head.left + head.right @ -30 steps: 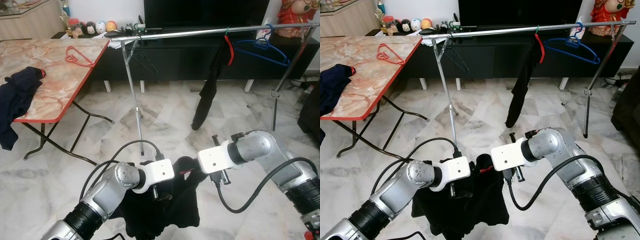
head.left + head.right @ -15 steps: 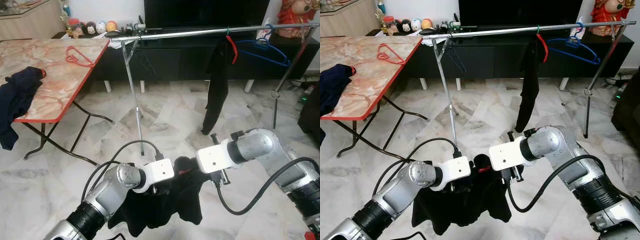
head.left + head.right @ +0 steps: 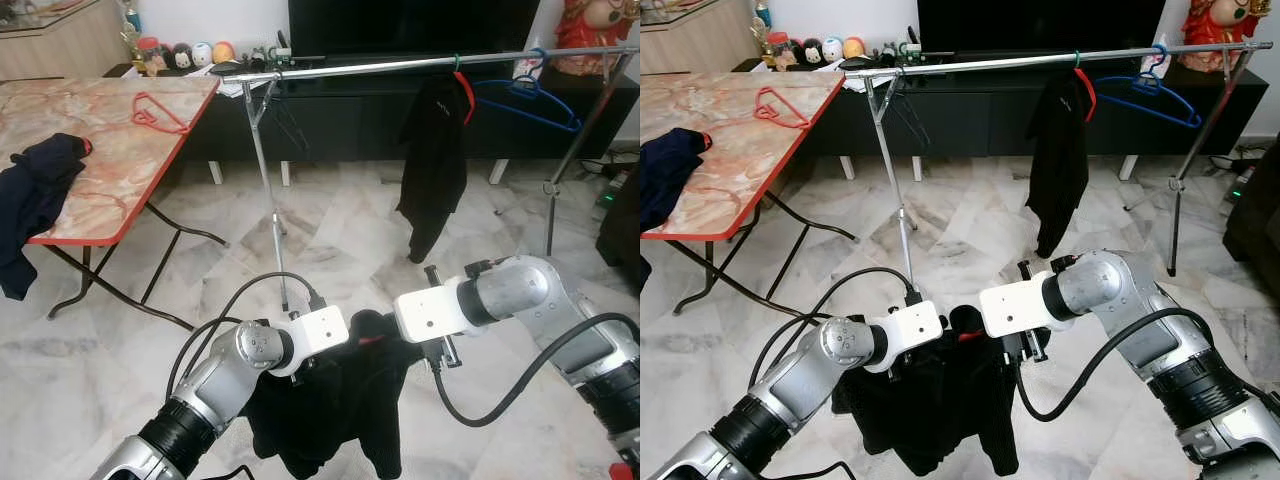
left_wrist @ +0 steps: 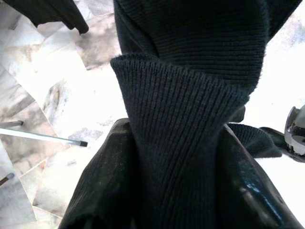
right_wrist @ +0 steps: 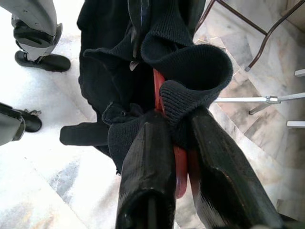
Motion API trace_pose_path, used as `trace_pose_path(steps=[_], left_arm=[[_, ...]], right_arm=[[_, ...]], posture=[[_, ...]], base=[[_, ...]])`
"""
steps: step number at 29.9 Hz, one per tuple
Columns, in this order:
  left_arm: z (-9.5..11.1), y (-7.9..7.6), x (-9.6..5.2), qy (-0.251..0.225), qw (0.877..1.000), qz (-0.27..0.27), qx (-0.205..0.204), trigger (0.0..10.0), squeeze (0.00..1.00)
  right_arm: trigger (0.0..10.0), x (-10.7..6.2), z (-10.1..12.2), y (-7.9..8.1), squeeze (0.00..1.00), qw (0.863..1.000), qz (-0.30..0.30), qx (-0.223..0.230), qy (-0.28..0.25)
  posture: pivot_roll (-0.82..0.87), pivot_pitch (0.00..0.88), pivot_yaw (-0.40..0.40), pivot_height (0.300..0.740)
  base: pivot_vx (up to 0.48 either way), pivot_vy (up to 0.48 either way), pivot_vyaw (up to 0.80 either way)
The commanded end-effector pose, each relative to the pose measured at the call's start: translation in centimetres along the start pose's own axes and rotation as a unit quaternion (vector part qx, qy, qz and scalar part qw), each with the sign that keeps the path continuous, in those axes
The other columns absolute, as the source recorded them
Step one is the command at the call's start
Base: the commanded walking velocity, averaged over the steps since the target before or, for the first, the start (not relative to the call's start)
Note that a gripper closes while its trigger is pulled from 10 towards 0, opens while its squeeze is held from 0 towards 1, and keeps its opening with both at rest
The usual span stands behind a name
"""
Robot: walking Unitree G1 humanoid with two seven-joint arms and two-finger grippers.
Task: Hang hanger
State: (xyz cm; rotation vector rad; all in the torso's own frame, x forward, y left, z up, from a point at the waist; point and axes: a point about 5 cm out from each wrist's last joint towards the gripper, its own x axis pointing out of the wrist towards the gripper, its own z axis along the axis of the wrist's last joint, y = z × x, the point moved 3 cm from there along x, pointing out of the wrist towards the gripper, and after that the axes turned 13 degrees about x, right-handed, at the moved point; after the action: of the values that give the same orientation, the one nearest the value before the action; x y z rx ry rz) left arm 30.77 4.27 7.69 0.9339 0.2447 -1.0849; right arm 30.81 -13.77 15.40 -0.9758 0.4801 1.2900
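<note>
Marble floor [image 3: 330, 220] lies open between the robot and the clothes rail [image 3: 400, 64]; a red-edged table [image 3: 120, 170] stands at left. Low in front, a black knit sweater [image 3: 940, 410] on a red hanger [image 5: 177, 162] droops downward. Left gripper [image 4: 176, 157] pinches the knit; right gripper [image 5: 178, 167] clamps hanger and cloth.
</note>
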Motion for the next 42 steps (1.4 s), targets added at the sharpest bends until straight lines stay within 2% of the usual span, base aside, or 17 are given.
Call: trace_pose_path(steps=[1,19,33,34,35,38,39,40,41,42], left_arm=[[0.0,0.4,-0.1,0.002,1.000,0.008,0.006,0.0,0.00],[0.4,0.3,0.0,-0.013,1.000,0.004,-0.006,0.0,0.00],[1.8,0.6,-0.4,-0.058,0.998,0.006,-0.032,0.0,0.00],[1.8,0.6,-0.4,-0.058,0.998,0.006,-0.032,0.0,0.00],[1.8,0.7,-0.4,-0.059,0.998,0.006,-0.033,0.0,0.00],[1.9,0.7,-0.4,-0.061,0.998,0.006,-0.034,0.0,0.00],[1.9,0.7,-0.4,-0.062,0.997,0.006,-0.034,0.0,0.00],[1.9,0.7,-0.5,-0.063,0.997,0.006,-0.034,0.0,0.00],[2.0,0.7,-0.5,-0.065,0.997,0.006,-0.035,0.0,0.00],[2.0,0.7,-0.5,-0.067,0.997,0.006,-0.036,0.0,0.00]], right_arm=[[0.0,-1.0,1.6,-0.6,0.00,0.999,-0.016,-0.019,-0.035],[0.0,-1.1,1.7,-0.8,0.00,0.999,-0.019,-0.017,-0.035],[0.2,-0.8,1.4,-0.7,0.00,0.999,-0.016,-0.017,-0.031],[4.5,-0.7,1.3,-0.7,0.00,0.999,-0.015,-0.017,-0.029],[10.0,-0.5,1.1,-0.6,0.00,0.999,-0.011,-0.017,-0.025],[10.0,-0.3,1.0,-0.5,0.00,1.000,-0.006,-0.007,-0.027],[10.0,-0.3,0.9,-0.5,0.09,1.000,-0.003,-0.004,-0.026],[10.0,-0.2,0.8,-0.5,0.09,1.000,-0.001,-0.003,-0.026],[10.0,-0.2,0.7,-0.5,0.74,1.000,-0.001,-0.002,-0.025],[10.0,-0.2,0.6,-0.5,0.95,1.000,-0.001,0.000,-0.023]], posture=[[-0.08,0.000,0.037,0.740],[-0.08,0.000,0.036,0.740],[-0.08,0.000,0.036,0.740],[-0.08,0.000,0.036,0.740],[-0.08,0.000,0.034,0.740],[-0.08,0.000,0.034,0.740],[-0.08,0.000,0.034,0.740],[-0.08,0.000,0.034,0.740],[-0.08,0.000,0.034,0.740],[-0.08,0.000,0.034,0.740]], base=[[0.000,0.000,0.00],[0.000,0.000,0.00],[0.000,0.000,0.00],[0.000,0.000,0.00],[0.000,0.000,0.00],[0.000,0.000,0.00],[0.000,0.000,0.00],[0.000,0.000,0.00],[0.000,0.000,0.00],[0.000,0.000,0.00]])
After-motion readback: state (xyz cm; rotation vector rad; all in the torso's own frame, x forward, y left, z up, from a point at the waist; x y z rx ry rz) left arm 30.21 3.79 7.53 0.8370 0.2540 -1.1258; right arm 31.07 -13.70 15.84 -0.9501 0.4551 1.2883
